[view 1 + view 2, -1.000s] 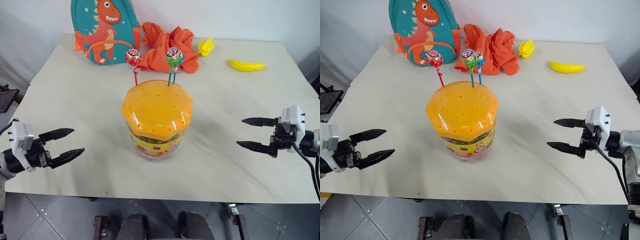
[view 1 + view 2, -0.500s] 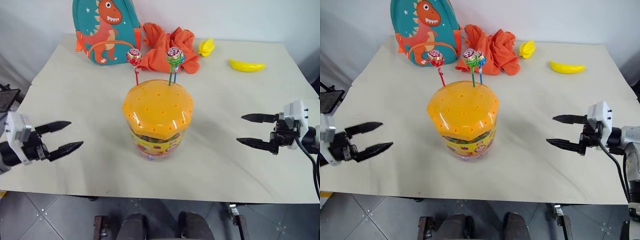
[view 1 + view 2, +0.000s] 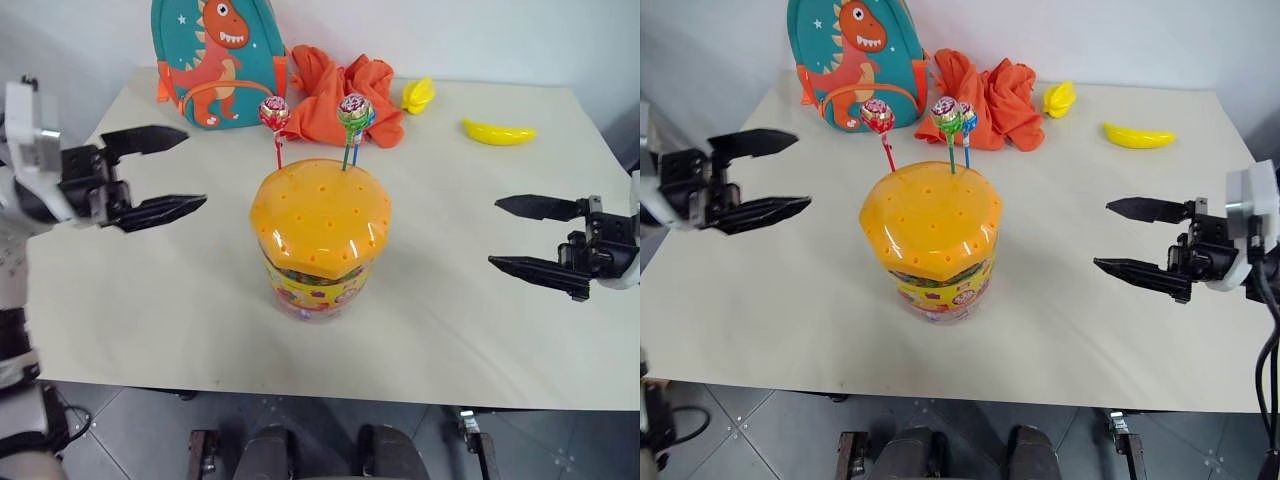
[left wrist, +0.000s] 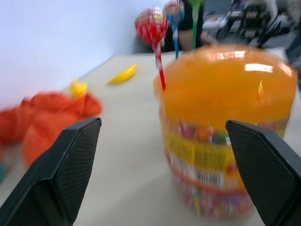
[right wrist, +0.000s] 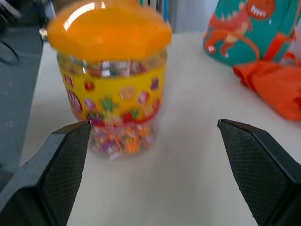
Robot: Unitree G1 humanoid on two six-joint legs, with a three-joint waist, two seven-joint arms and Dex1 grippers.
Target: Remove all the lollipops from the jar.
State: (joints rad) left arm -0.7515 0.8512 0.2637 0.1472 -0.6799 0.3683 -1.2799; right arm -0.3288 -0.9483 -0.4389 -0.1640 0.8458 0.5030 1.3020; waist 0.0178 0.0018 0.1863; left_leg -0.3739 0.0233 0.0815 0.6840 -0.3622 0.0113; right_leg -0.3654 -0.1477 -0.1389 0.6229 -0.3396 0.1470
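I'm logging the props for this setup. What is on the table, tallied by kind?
Lollipops: 3
Jar: 1
Banana toys: 2
Dinosaur backpack: 1
Orange cloth: 1
Total: 8

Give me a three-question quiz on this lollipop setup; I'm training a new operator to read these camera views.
1. How many lollipops stand in the lid of the jar?
2. True or false: the left gripper is shut on a lollipop stick.
3. Which lies nearest the long banana toy? A) dinosaur backpack B) small yellow toy C) jar

Key:
1. Three, on red, green and blue sticks.
2. False; its jaws are open and empty, as are those of the right gripper.
3. B
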